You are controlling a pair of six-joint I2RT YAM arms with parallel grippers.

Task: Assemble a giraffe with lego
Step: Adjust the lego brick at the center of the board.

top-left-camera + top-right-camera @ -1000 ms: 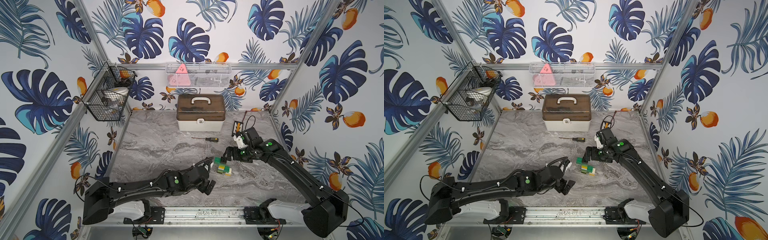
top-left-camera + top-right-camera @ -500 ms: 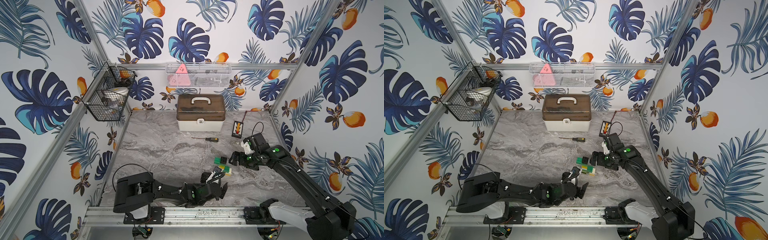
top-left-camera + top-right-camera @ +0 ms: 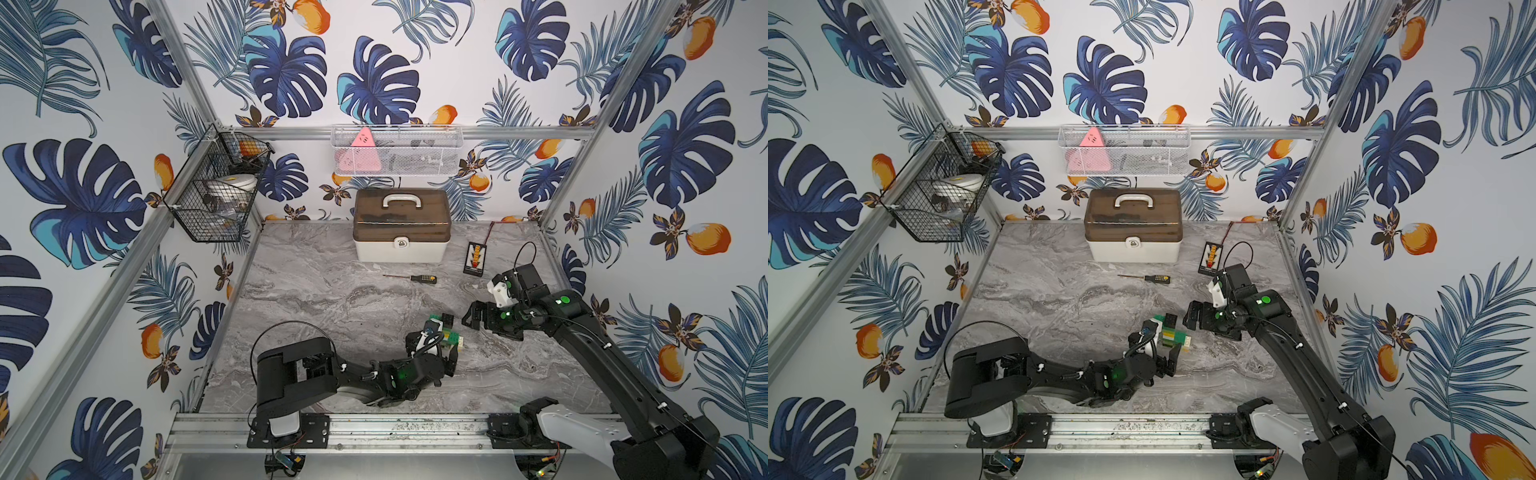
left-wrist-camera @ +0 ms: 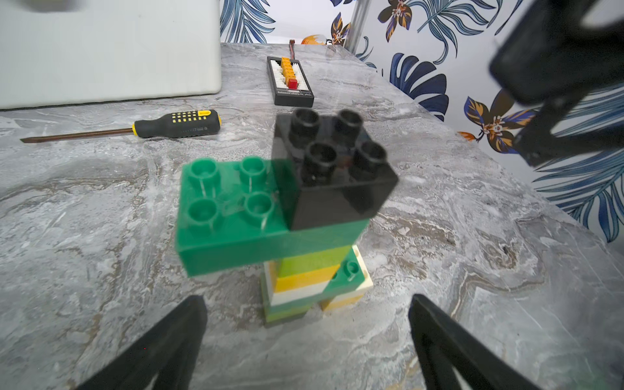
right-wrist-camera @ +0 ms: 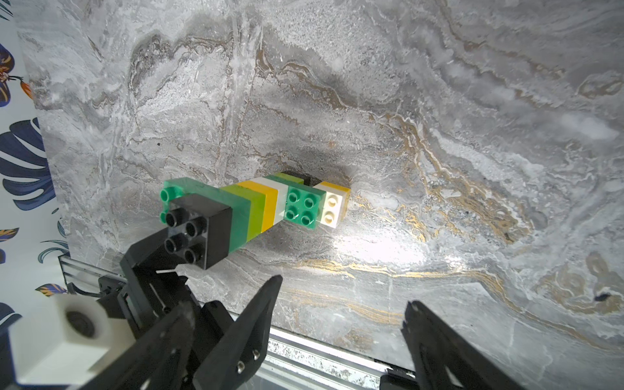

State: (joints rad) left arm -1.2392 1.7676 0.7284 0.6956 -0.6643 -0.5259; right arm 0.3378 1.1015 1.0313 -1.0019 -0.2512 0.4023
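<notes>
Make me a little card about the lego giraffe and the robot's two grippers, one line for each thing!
giraffe: standing upright on the marble table, nothing holding it
top brick: black, sitting on a long dark green brick
left gripper: open, close to the giraffe, not touching
right gripper: open, near the giraffe, holding nothing
also on table: screwdriver, white box with brown lid

- left arm (image 3: 353, 374): low over table, forearm stretched toward giraffe (image 5: 256, 206)
- left gripper (image 4: 305, 304): jaws wide apart, tips flanking giraffe body, just short of it
- right arm (image 3: 590, 345): extended from right of giraffe, wrist angled down
- right gripper (image 5: 342, 293): jaws wide apart, empty, near giraffe top, apart from it
</notes>
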